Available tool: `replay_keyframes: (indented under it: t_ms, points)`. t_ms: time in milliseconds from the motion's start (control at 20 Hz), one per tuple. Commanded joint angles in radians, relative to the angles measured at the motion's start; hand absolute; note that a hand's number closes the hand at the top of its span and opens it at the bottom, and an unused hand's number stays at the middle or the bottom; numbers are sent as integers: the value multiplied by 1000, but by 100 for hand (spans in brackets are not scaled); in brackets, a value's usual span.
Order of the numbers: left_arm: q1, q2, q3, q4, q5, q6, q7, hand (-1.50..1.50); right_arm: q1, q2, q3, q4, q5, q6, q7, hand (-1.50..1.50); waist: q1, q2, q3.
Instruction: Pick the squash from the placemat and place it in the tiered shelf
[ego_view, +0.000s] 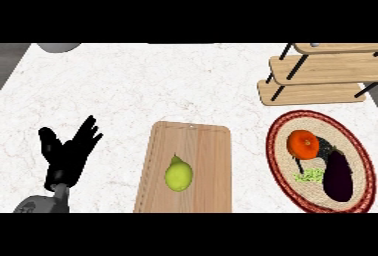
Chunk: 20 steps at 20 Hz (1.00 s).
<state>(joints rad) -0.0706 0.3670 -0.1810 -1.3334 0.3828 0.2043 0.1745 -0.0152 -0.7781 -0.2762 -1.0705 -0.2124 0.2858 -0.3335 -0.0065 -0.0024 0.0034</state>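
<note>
Well to the left of the long light-wood cutting board (207, 150), the robot's black left hand (68, 152) rests above the white marbled counter (125, 85). Its fingers are spread wide and pointing up, and it holds nothing. On the board's lower left part lies a small yellow-green pear-shaped fruit (178, 174). Just right of the board sits the round woven placemat with a dark red rim (310, 122). The round orange squash (303, 144) lies on the mat's upper middle, on the half nearer the board. A dark purple eggplant (339, 177) lies beyond it, farther from the board, with a small pale green patch (311, 175), perhaps leaves, touching its left side. Up and to the right of the board stands the light-wood tiered shelf with black struts (317, 92), apart from the mat.
</note>
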Motion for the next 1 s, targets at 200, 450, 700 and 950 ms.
replay_keyframes:
  t_ms: [200,450,700,950]
  points:
    - [48,36,48,20,17,-67,12,0,106,-125,-5,-251,-59,203,157,-150,-5,-2,-5]
    - [35,-19,15,35,-34,-21,-1,0,79,-105,61,-498,-60,93,497,-150,-7,-1,-6]
    - [-10,2,36,26,-12,-56,66,0,-63,-70,146,-604,12,-57,791,-150,11,3,-6]
    - [-21,-20,54,84,-29,-67,24,0,-159,7,291,-603,198,-153,934,-150,18,6,-5]
